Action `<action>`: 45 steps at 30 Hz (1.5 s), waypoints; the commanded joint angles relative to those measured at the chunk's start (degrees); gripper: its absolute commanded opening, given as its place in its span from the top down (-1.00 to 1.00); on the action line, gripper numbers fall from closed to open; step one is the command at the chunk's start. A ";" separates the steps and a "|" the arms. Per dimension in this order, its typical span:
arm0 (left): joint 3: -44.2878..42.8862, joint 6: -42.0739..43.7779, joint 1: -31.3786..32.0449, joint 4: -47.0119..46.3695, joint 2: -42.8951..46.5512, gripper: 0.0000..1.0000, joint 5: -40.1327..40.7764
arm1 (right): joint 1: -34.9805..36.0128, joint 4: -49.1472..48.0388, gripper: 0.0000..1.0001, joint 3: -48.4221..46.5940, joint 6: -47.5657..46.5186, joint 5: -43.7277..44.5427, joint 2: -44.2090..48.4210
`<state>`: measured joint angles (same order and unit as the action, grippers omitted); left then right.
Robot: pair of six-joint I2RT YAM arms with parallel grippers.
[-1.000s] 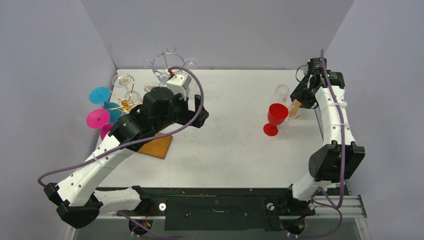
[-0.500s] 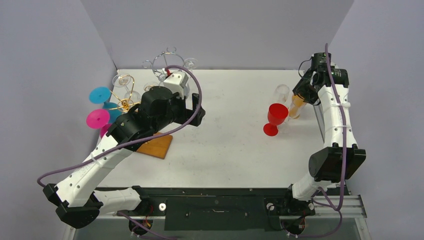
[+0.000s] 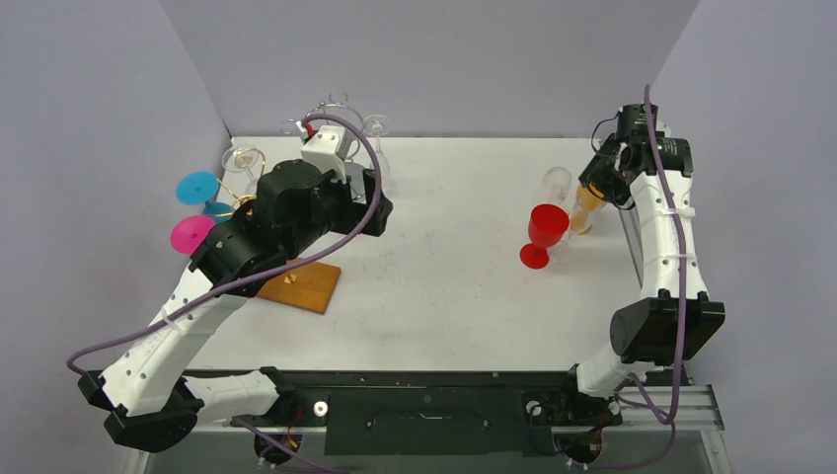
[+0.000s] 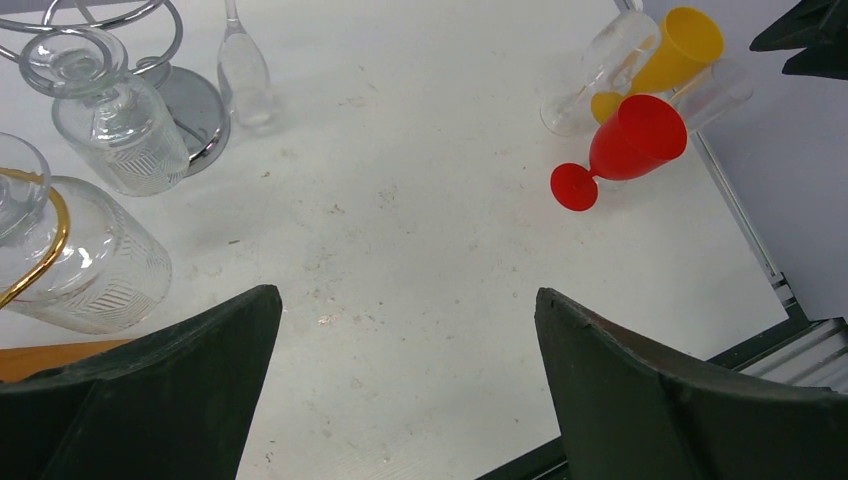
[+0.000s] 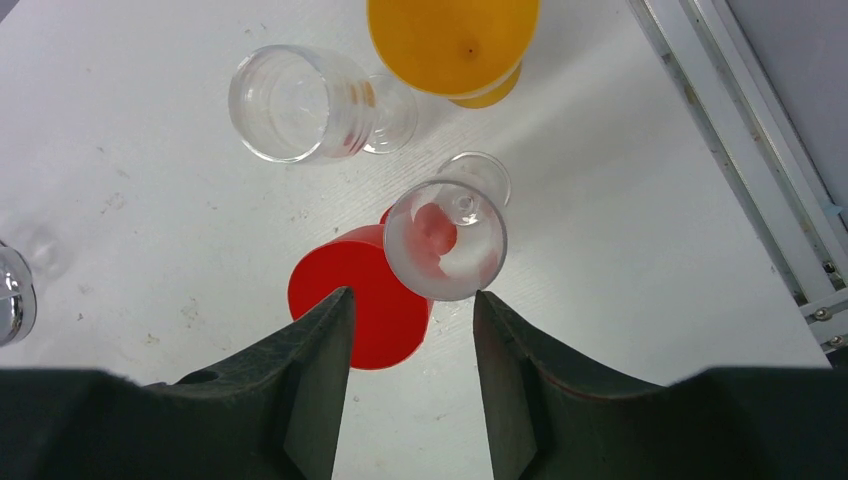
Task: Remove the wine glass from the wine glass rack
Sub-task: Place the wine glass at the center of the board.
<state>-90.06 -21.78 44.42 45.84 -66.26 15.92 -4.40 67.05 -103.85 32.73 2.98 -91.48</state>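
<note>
Two racks stand at the back left: a chrome wire rack (image 3: 331, 111) and a gold rack (image 4: 40, 250) on a wooden base (image 3: 306, 286). Clear ribbed wine glasses (image 4: 115, 125) hang upside down from them; blue (image 3: 197, 188) and pink (image 3: 192, 235) glasses hang on the gold rack's left side. My left gripper (image 4: 405, 293) is open and empty, to the right of the racks and touching nothing. My right gripper (image 5: 412, 295) hovers open above a small clear glass (image 5: 446, 238) and a red glass (image 5: 385, 320), holding nothing.
A yellow glass (image 5: 452, 40) and another clear glass (image 5: 290, 100) stand beside the red one near the table's right edge (image 5: 720, 120). A clear flute (image 4: 245, 70) hangs upside down from the chrome rack. Grey walls close in left, back and right.
My left arm has swung back and left, closer to the racks. My right gripper has lifted away from the glasses on the right and its jaws have widened a little.
</note>
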 commanded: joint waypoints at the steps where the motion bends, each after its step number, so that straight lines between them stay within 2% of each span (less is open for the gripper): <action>1: -3.69 0.86 -0.77 1.46 -0.02 -0.93 1.50 | 0.47 -1.88 0.13 1.22 -1.57 1.45 2.98; 25: -1.71 1.65 -3.68 1.04 0.84 -0.93 0.08 | 3.35 -2.07 0.34 -1.39 -2.73 4.51 -6.25; 39: -0.87 1.74 -4.78 0.56 1.03 -0.93 -1.13 | 3.44 -1.66 0.81 -1.42 -2.83 7.47 -8.29; 42: -0.74 1.66 -4.85 0.48 1.05 -0.93 -1.16 | 3.48 -1.15 0.98 -1.63 -2.83 8.78 -8.49; 45: -0.73 1.65 -4.90 0.47 0.97 -0.93 -1.24 | 3.60 -0.37 1.00 -2.33 -2.97 10.25 -8.58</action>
<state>-91.20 -20.69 39.94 48.25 -66.32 15.38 -1.04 66.26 -103.18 30.41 9.13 -100.14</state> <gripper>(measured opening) 0.965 0.017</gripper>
